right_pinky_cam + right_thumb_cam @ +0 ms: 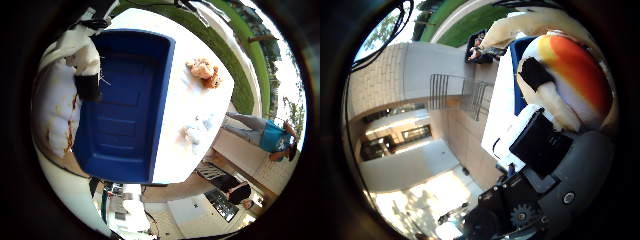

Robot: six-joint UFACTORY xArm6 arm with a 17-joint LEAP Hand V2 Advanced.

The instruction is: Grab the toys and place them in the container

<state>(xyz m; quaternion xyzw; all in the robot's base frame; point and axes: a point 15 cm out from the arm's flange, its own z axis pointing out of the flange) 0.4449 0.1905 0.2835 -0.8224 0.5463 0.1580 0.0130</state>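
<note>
We see a white table (197,100) standing outdoors, with green lawn (240,75) beyond it and a paved, tan-walled building (415,70) with metal railings (450,92) nearby. A plush toy (575,75), white with orange and yellow bands, fills much of the thumb-side view; the hand (540,150) has its fingers curled against it, holding it close to the palm above the container. Two more toys lie on the table beside the container: a tan-and-orange plush (204,71) and a pale, whitish one (196,131), well apart. The blue container (122,105) rests on the table; its visible interior holds nothing.
</note>
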